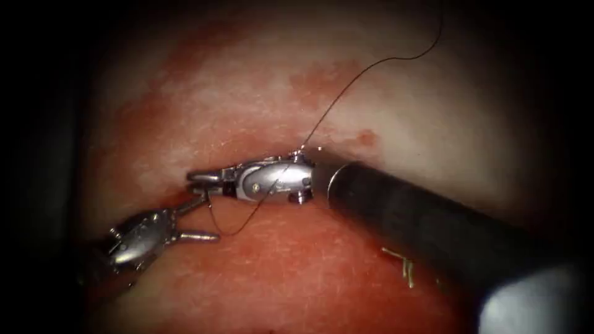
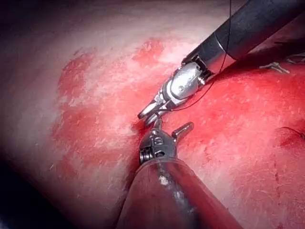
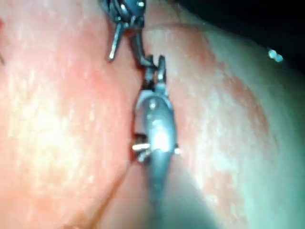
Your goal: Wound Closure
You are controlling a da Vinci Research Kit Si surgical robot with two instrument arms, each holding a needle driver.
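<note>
left tool (image 1: 199, 218): jaws spread wide, holding nothing, just left of the cut (image 1: 260, 151) | right tool (image 1: 197, 177): jaws nearly together, cannot tell if they grip anything | tips: near each other | thread (image 1: 346, 89): runs from far right over the right tool, loops onto the near tissue (image 1: 278, 278) (red and wet) | needle: cannot tell

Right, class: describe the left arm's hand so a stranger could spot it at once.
Over the tissue, a thick dark shaft enters from the right and ends in the right hand. The left hand sits at its tip, lower left. Its mark: jaws spread in a wide V, holding nothing.
</note>
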